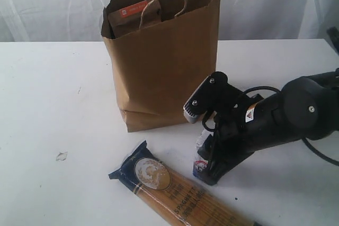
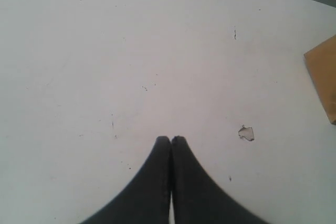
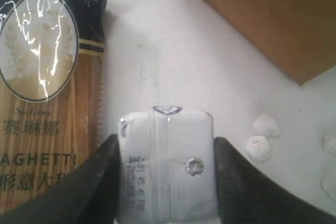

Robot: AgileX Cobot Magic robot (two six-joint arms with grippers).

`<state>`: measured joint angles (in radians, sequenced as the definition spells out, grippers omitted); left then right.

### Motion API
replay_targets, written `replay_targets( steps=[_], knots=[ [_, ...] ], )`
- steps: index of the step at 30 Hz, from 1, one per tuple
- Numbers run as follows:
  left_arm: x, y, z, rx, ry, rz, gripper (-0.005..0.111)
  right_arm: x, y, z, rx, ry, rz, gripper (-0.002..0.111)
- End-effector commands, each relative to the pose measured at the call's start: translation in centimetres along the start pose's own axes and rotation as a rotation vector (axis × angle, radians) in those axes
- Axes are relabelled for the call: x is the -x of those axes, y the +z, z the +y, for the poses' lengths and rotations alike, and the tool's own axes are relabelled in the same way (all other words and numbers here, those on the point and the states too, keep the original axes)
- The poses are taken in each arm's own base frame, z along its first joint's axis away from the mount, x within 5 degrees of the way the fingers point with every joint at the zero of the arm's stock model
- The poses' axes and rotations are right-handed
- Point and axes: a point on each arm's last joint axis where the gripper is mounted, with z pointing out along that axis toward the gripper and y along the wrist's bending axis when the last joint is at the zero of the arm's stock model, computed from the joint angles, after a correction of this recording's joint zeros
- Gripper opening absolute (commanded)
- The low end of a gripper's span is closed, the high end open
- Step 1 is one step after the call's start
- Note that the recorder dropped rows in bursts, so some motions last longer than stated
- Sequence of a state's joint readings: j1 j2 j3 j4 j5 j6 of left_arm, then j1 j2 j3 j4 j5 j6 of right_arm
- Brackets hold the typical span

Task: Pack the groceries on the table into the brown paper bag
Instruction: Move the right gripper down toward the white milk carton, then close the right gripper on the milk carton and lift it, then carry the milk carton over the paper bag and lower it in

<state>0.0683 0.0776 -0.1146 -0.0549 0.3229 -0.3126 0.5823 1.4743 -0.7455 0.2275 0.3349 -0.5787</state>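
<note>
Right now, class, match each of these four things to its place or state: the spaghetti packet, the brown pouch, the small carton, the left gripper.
Things:
1. spaghetti packet
2. brown pouch
3. small carton
4. left gripper

Places or states:
A. standing inside the paper bag
B. shut, above the table
C. lying flat on the table
D. between the fingers of the right gripper

Pairs: 1-C; 2-A; 3-D; 4-B
</note>
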Motion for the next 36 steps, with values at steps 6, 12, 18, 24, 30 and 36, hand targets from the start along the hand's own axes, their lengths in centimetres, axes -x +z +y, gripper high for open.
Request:
replay_targets(
  steps=[6,12,18,24,30,36],
  knots=[
    [0.1,0.0,0.0,-0.008,-0.016,-0.026,0.0,3.2,-5.9,-0.4,-0.035,0.054,-0.174,0.031],
    [0.1,0.0,0.0,-0.008,-0.016,-0.026,0.0,5.6,-13.2,0.5,0.063,0.185,-0.369,0.031],
    [0.1,0.0,0.0,-0.008,-0.01,-0.026,0.0,8.4,-21.2,1.6,0.202,0.25,-0.685,0.031],
    [0.2,0.0,0.0,-0.009,-0.006,-0.042,0.0,11.4,-26.0,1.3,0.22,0.177,-0.994,0.031],
    [0.3,0.0,0.0,-0.005,0.005,-0.049,0.0,14.2,-24.8,-2.2,-0.026,0.285,-1.114,0.031],
    [0.5,0.0,0.0,-0.007,0.014,-0.067,0.0,17.0,-18.7,-5.4,-0.172,0.398,-1.035,0.031]
  ],
)
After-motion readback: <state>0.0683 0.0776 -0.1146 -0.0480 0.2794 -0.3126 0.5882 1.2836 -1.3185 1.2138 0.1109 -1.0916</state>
